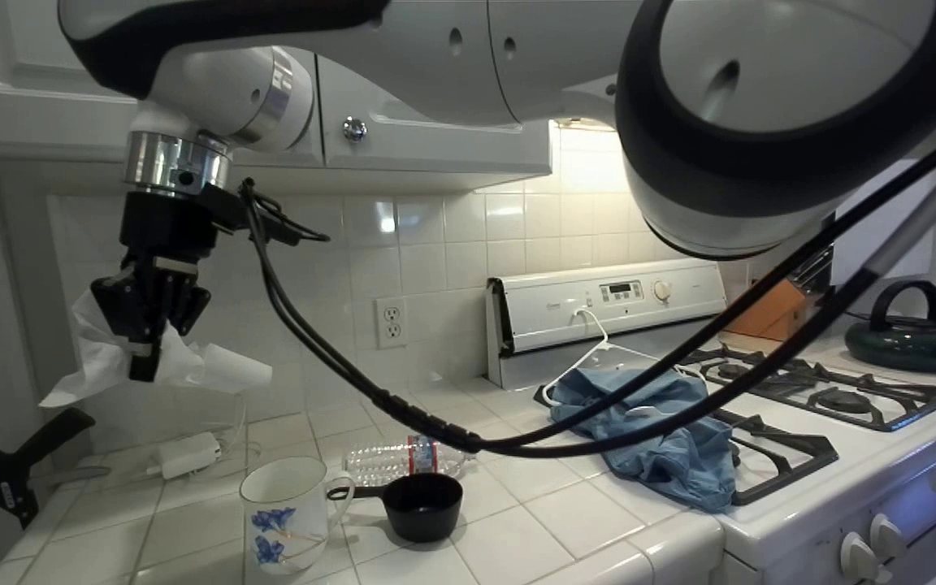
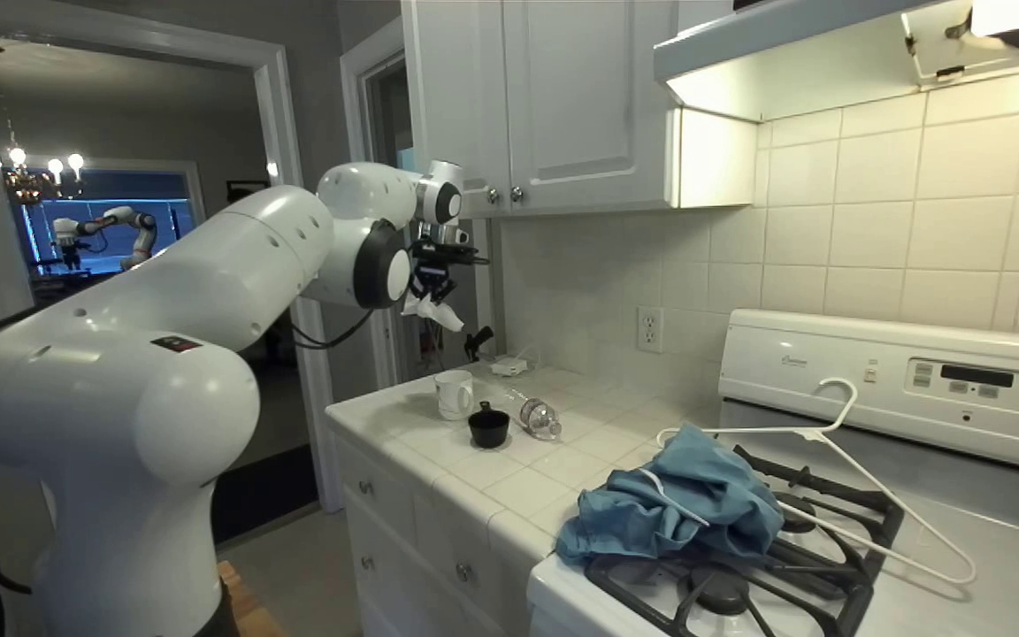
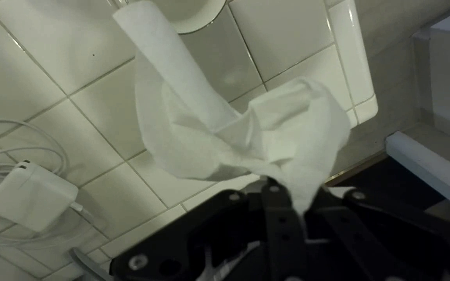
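Jaws pinch white tissue (image 3: 244, 140); mug (image 1: 284, 512) and black cup (image 1: 423, 512) upright, bottle (image 1: 407, 459) sideways

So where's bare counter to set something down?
Widest: counter between black cup and cloth. Smaller: between mug and charger, with the hand and its napkin hanging nearby. Crowded: mug, black cup and bottle huddle together; cloth and hanger clutter the stove.

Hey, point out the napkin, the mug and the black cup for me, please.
Napkin (image 3: 244, 136): in the wrist view, on its crumpled middle.
Mug (image 1: 291, 518): in an exterior view, on its flowered side.
Black cup (image 2: 489, 431): in an exterior view, on the outside of its bowl.
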Controlling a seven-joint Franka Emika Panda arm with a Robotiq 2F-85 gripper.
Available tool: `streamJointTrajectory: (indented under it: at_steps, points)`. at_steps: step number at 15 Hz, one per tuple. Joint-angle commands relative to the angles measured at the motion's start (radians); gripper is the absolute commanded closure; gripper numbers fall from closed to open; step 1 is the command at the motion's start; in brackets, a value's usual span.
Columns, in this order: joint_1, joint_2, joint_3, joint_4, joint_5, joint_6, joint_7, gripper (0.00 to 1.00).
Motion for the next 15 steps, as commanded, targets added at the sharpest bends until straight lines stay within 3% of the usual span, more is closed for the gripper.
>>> streamJointTrajectory:
  at_steps: [1,5,10,15]
  points:
    - [-0.003,-0.013,-0.005,-0.021,0.009,0.008,-0.011,0.96]
    - [0.044,-0.038,-0.006,-0.037,-0.013,-0.053,-0.055,0.99]
    - [0.165,-0.095,0.01,-0.04,-0.019,-0.247,-0.101,0.99]
    - [0.273,-0.157,-0.045,-0.027,-0.057,-0.404,0.068,0.99]
